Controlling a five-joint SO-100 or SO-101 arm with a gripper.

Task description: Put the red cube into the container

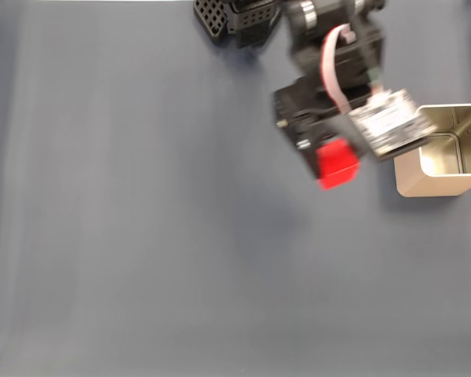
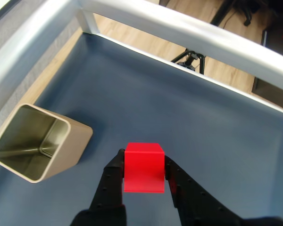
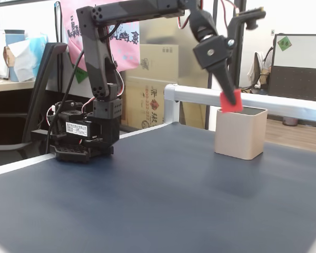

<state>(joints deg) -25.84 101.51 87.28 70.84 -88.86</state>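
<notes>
Aloft, the cube [image 2: 144, 168] was gripped by the closed claw [image 2: 144, 176] short of the tin [image 2: 66, 150], whose rim might be clipped if released early.

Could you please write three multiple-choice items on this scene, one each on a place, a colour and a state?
1. Where is the small bright red cube?
A. between the gripper's fingers, above the table
B. inside the tin
C. lying on the mat

2. What colour are the outer walls of the square metal tin?
A. green
B. beige
C. black

3. What state is the tin's inside in?
A. lidded
B. full of cubes
C. open and empty

Answers: 1 A, the wrist view shows the cube clamped between the fingers; 2 B, a fixed view shows beige walls; 3 C, the wrist view shows a bare shiny inside.
</notes>
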